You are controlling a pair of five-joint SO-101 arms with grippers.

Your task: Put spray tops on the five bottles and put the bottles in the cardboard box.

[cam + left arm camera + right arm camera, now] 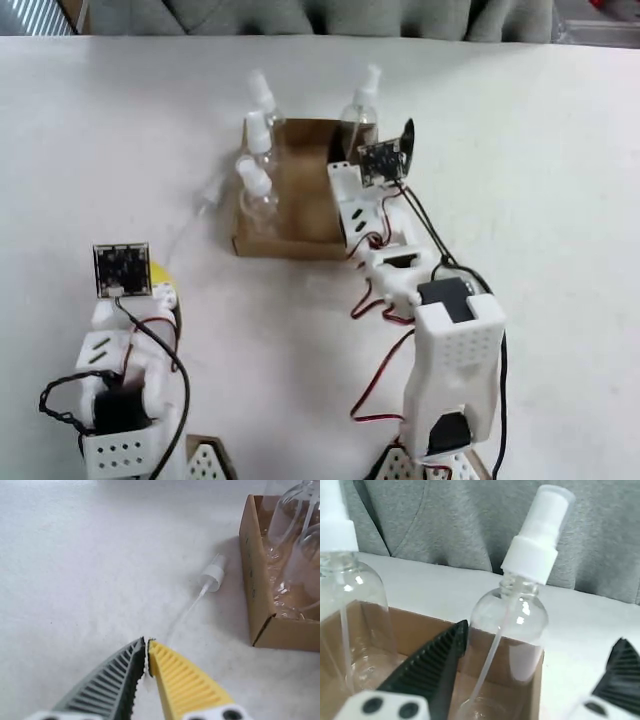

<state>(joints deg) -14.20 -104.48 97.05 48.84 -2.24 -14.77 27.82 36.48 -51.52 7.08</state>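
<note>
Loose spray top (214,574): light hard plastic with thin bendy tube, on tabletop (75,555) at 9 o'clock of cardboard box (255,580); take by collar; left gripper (147,655) closed empty, right gripper (542,635) spread open.

The box (305,195) is free in its middle — bottles (258,185) stand along its left wall, the right gripper (541,634) hangs at its far right corner — and the spray top (214,573) lies on bare table (75,580).
</note>
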